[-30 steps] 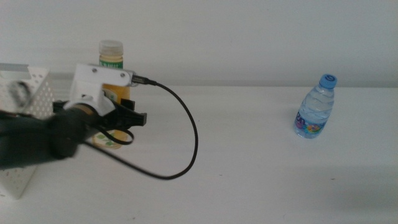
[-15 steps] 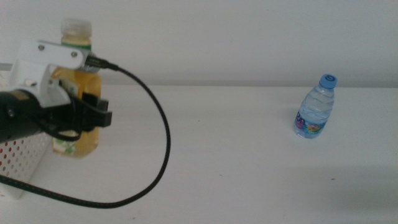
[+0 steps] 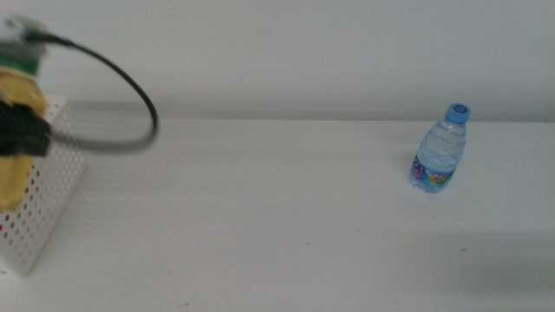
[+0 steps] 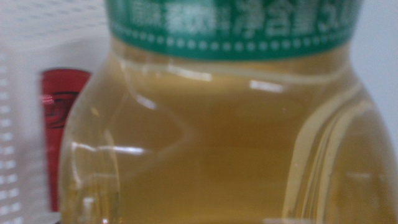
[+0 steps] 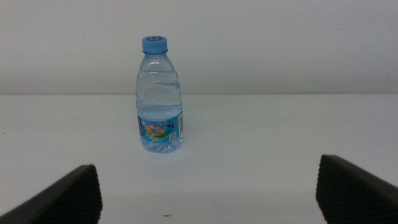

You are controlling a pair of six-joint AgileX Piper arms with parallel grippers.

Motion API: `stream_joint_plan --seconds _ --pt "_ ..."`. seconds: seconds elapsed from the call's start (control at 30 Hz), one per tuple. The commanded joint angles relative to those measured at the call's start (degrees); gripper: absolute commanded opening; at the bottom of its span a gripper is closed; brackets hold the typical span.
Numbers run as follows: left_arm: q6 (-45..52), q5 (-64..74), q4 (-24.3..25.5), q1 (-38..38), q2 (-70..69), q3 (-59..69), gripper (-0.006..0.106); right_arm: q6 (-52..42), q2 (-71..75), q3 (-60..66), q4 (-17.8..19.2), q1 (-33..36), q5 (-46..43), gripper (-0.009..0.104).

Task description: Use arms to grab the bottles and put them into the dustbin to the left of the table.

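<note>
- So far, your left claw was clamped on the orange-drink bottle, held up over the dustbin at the desk's left edge, not yet let go
- You could see a red can already inside the dustbin
- Your right claw waited spread wide, with nothing in it, facing the water bottle, which stood upright on the desk, well apart from the dustbin
- By my reckoning, one item was binned, one nearly, one left

White counter stretches wide; a small water bottle stands upright at three o'clock, and a white holed basket sits at nine o'clock.
</note>
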State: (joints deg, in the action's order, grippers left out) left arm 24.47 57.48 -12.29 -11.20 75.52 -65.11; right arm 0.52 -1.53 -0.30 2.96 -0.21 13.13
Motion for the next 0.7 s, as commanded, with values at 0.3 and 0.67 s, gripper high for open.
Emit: stream_joint_plan --seconds 0.3,0.67 --pt "5.9 17.8 4.7 -10.0 22.5 -29.6 0.009 -0.1 0.3 2.5 0.4 -0.3 -0.3 0.092" --pt "5.7 17.7 8.8 -12.9 31.7 -29.7 0.009 -0.1 0.3 2.5 0.4 -0.3 -0.3 0.092"
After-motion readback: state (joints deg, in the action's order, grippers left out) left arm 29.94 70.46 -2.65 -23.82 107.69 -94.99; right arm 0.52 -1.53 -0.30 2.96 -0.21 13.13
